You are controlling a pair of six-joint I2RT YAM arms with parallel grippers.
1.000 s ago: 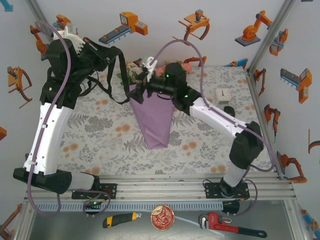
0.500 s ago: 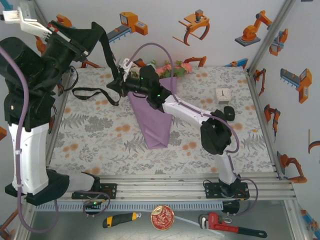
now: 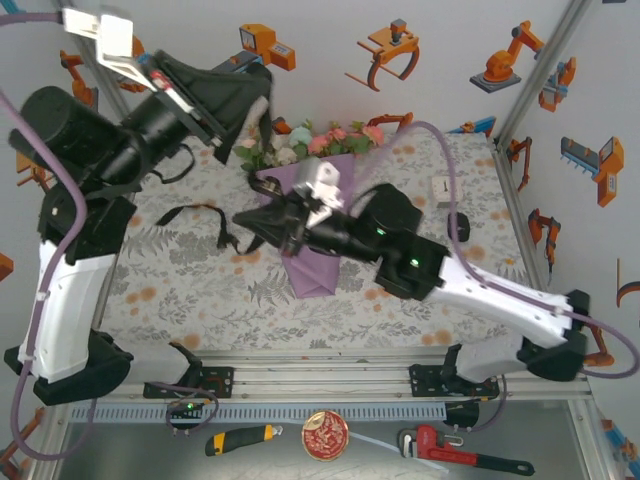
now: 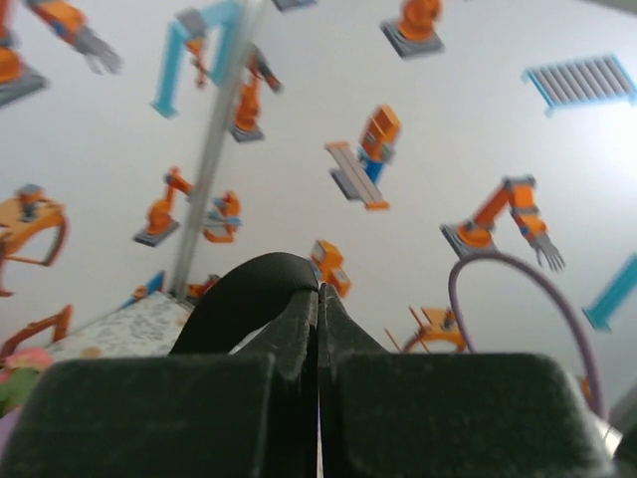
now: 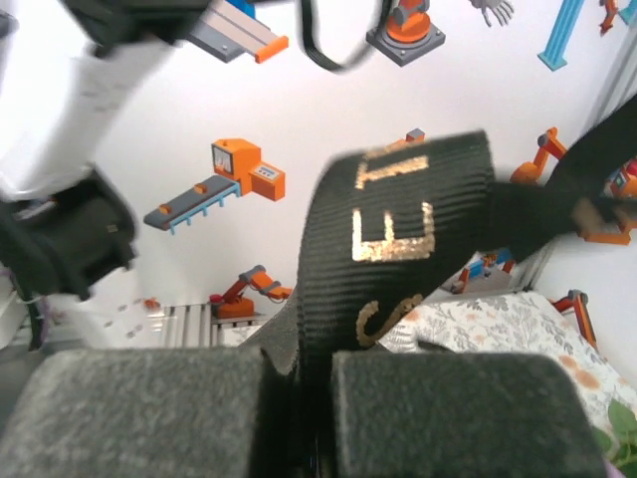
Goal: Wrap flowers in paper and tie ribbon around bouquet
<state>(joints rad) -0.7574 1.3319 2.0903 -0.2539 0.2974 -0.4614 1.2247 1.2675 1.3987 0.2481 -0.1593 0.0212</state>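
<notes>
Top external | right gripper [image 3: 245, 220] pulled nearer, now clamped on ribbon [image 5: 398, 229]

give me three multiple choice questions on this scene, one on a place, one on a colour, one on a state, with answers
1. Which end of the bouquet lies nearest the far wall?
A the flowers
B the pointed tip
C neither, it lies crosswise

2. What colour is the lettering on the ribbon in the right wrist view?
A white
B red
C gold

3. How does the right gripper stand?
A open and empty
B shut on the ribbon
C shut on a stem

Answers:
1 A, the blooms lie by the wall, the pointed end away from it.
2 C, gold letters shine on the black weave.
3 B, the strip runs up from between its closed fingers.
</notes>
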